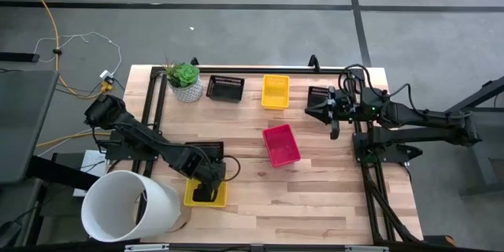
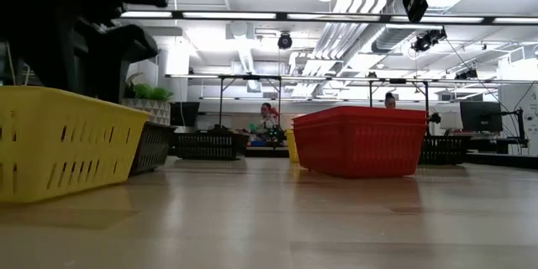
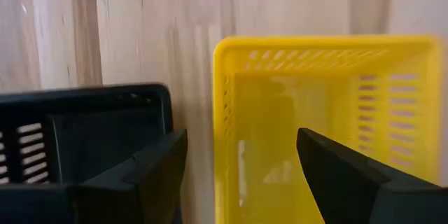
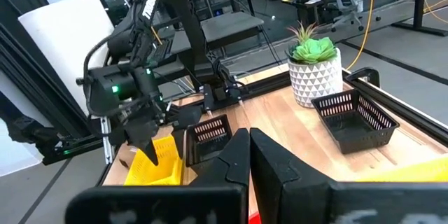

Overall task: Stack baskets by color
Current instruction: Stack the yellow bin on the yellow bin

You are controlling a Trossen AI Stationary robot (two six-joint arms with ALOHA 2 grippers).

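Observation:
My left gripper (image 1: 206, 189) points down, open, over the near-left yellow basket (image 1: 206, 194). In the left wrist view one finger (image 3: 157, 168) stands over the gap beside the neighbouring black basket (image 3: 91, 112). The other finger (image 3: 343, 175) stands over the yellow basket's inside (image 3: 280, 126), so its side wall (image 3: 224, 112) lies between them. Another yellow basket (image 1: 275, 91), a red one (image 1: 281, 144) and two more black ones (image 1: 225, 88) (image 1: 319, 94) sit on the table. My right gripper (image 1: 311, 110) waits shut at the far right, above the table.
A large white cylinder (image 1: 130, 205) lies at the near left corner, close to my left arm. A potted green plant (image 1: 185, 81) stands at the far left. Bare wood shows along the near edge and between the red basket and the near-left pair.

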